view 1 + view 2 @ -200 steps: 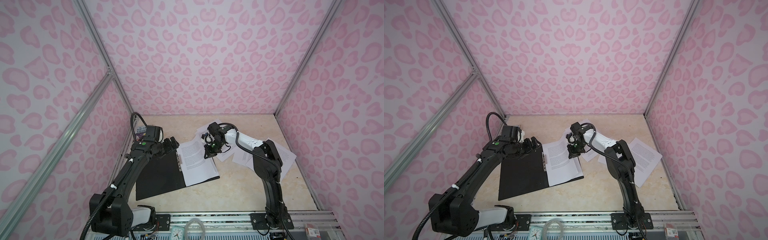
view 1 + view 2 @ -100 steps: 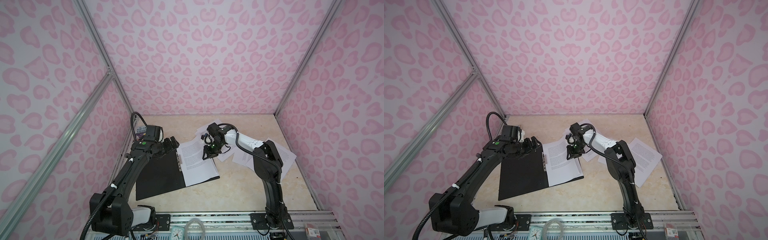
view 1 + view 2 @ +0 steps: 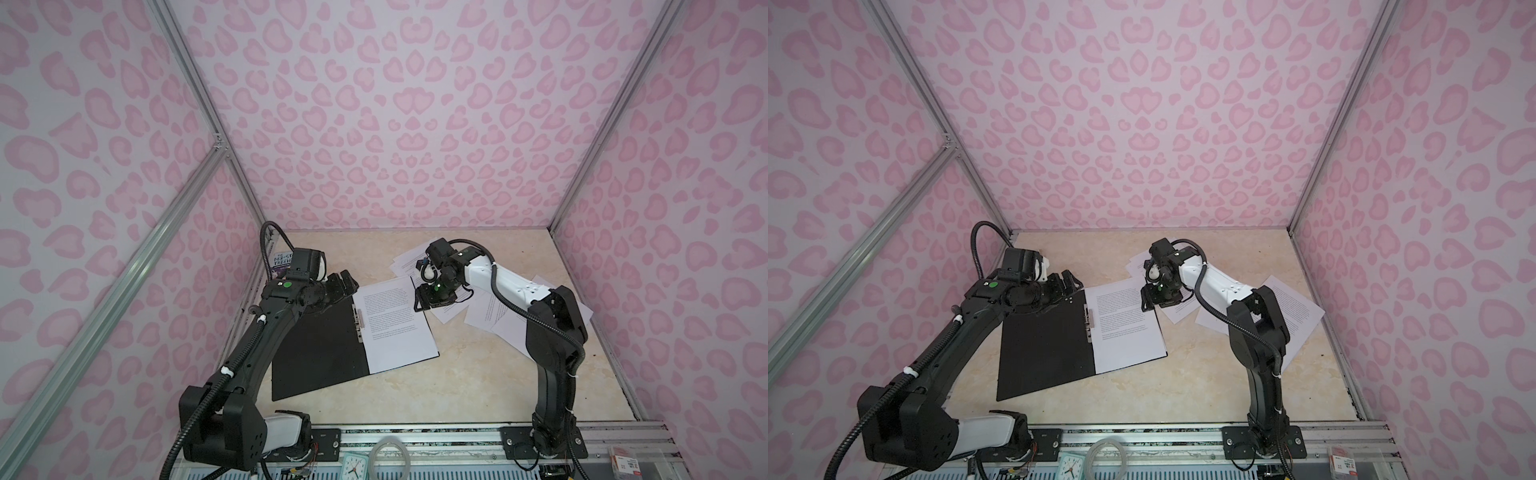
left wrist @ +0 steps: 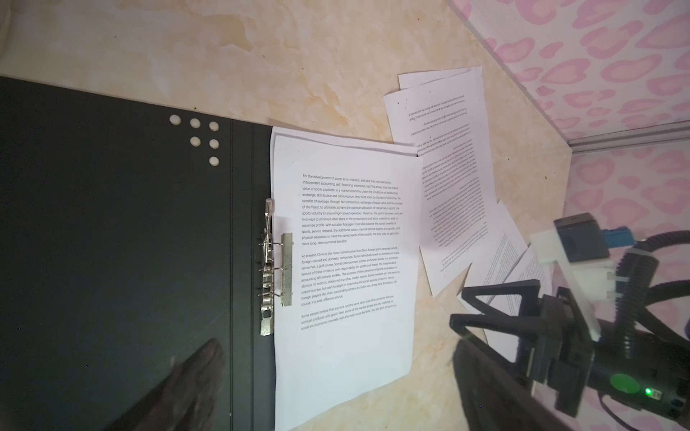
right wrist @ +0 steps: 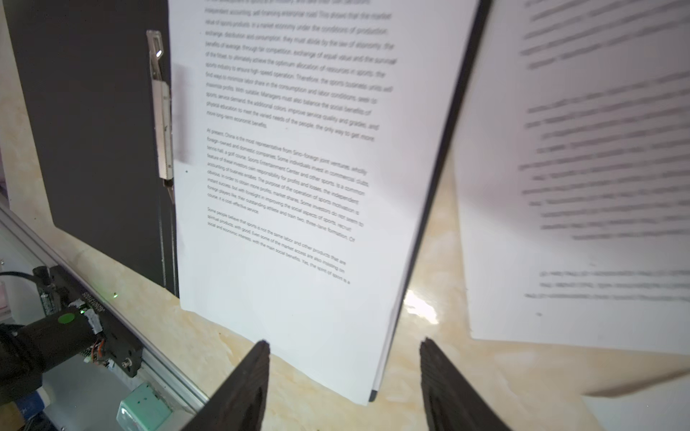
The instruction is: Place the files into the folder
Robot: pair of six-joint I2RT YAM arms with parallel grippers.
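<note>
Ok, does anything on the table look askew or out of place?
Yes. Several loose files lie fanned at mixed angles on the table beside the open folder, not in it. The sheets inside sit slightly offset from each other.

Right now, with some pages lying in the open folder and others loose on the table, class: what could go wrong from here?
1. The loose sheets overlap in a fan, so the open right pincer may pinch two or drag neighbours.
2. The filed sheets lie slightly offset on the folder; sliding another in could shove them further askew.
</note>
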